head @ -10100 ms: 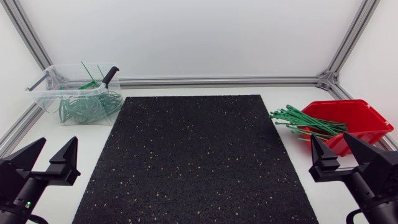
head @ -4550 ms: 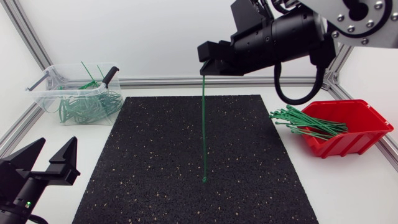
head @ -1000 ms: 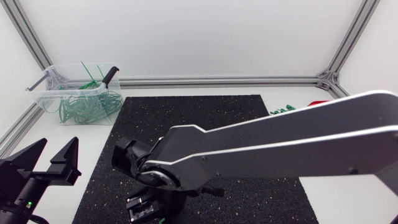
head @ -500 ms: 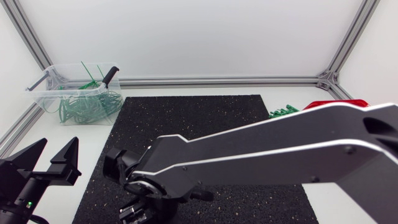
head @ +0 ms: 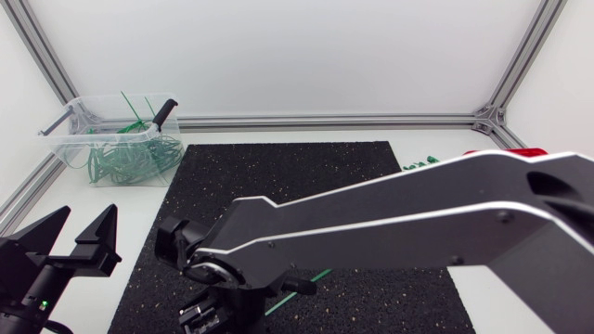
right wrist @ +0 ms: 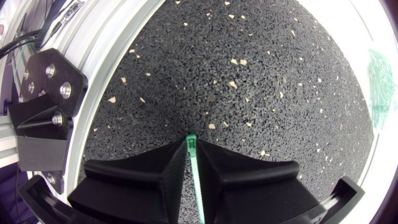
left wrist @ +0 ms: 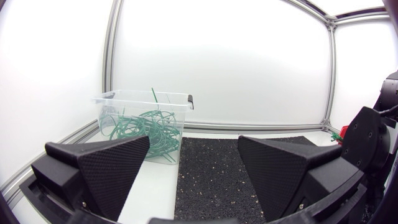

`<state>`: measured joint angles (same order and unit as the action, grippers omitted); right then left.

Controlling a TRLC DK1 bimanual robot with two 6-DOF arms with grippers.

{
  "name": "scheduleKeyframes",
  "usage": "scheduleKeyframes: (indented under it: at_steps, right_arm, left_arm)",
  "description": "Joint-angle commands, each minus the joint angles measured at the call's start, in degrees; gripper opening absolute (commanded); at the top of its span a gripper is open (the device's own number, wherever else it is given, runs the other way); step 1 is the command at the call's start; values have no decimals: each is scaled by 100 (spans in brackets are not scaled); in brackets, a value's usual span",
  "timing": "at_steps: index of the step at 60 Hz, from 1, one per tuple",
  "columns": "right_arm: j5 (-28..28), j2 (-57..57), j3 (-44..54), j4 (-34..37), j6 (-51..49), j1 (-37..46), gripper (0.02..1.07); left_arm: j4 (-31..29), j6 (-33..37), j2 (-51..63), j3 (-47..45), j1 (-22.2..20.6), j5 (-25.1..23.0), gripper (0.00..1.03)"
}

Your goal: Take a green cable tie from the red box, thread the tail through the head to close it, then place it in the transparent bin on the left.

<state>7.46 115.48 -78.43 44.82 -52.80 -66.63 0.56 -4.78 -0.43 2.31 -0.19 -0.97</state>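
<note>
newly visible at lower centre, the green tie (head: 303, 284) slants low over the mat (head: 278, 186), pinched by the right claw (right wrist: 191, 144); the left claw (head: 70, 243) sits spread at lower left, so threading likely comes next.

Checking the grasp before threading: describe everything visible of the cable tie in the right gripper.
The cable tie is a thin green plastic-looking strip, straight, not looped. The right gripper is shut on it, its squarish end poking just out ahead toward the black speckled mat; the rest trails back under the arm.
</note>
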Motion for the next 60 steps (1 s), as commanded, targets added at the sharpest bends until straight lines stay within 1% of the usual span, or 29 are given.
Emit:
scheduleKeyframes:
  at_steps: [1,17,24,25,27,34,38,44,48,53,60]
  right_arm:
    - [36,176,-84,97,-161,36,15]
    - [97,124,-120,132,-152,89,14]
    - [229,-17,-225,282,-126,203,13]
    - [343,-105,-260,361,-126,273,13]
    - [379,-184,-287,387,-126,335,13]
    - [739,-448,-454,651,-117,669,13]
    - [950,-535,-577,800,-82,871,13]
    - [1477,-641,-875,1143,-82,1267,13]
    - [1838,-702,-1104,1381,-73,1574,13]
    - [2154,-711,-1324,1609,-73,1855,13]
    - [2558,-676,-1596,1820,6,2189,13]
  left_arm:
    - [-161,-129,43,-213,-52,9,99]
    - [-135,-120,-19,-222,-96,9,99]
    - [-135,-129,-28,-222,-113,9,99]
    - [-135,-120,-19,-222,-166,9,99]
    - [-135,-120,-28,-222,-201,9,99]
    - [-100,-129,-28,-222,-245,9,99]
    - [-100,-59,-28,-222,-491,9,99]
    - [-29,-103,-36,-231,-509,9,99]
    - [234,-111,-45,-248,-474,9,98]
    - [375,-111,-45,-160,-500,9,92]
    - [401,-76,34,95,-474,-8,91]
